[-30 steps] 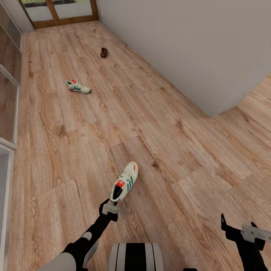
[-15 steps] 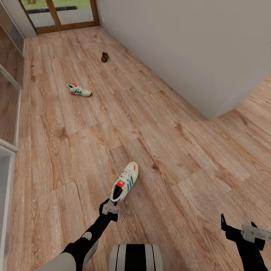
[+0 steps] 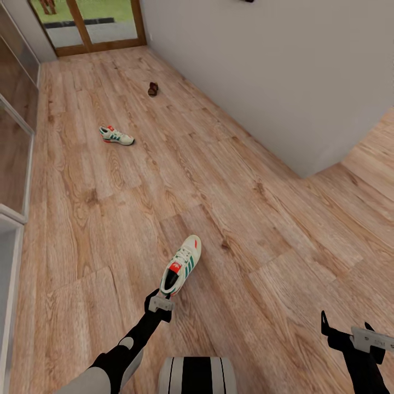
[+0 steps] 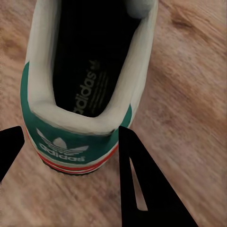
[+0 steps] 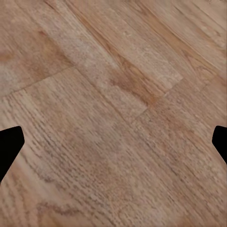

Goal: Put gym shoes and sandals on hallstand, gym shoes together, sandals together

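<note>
Wood-plank corridor floor (image 3: 246, 180) ran off toward a glass door (image 3: 90, 22) at the far end, grey wall (image 3: 262, 71) along one side. Nearest gym shoe (image 3: 181, 265) was held off the floor in the left gripper (image 3: 159, 302), toe pointing away. In the left wrist view its heel (image 4: 78, 142) sat between the fingers (image 4: 142, 189), which were clamped on it. Second gym shoe (image 3: 116, 135) lay way further down, and a brown sandal (image 3: 152, 88) past that near the wall. Right gripper (image 3: 350, 336) hung over bare planks, fingers (image 5: 9, 144) wide apart.
</note>
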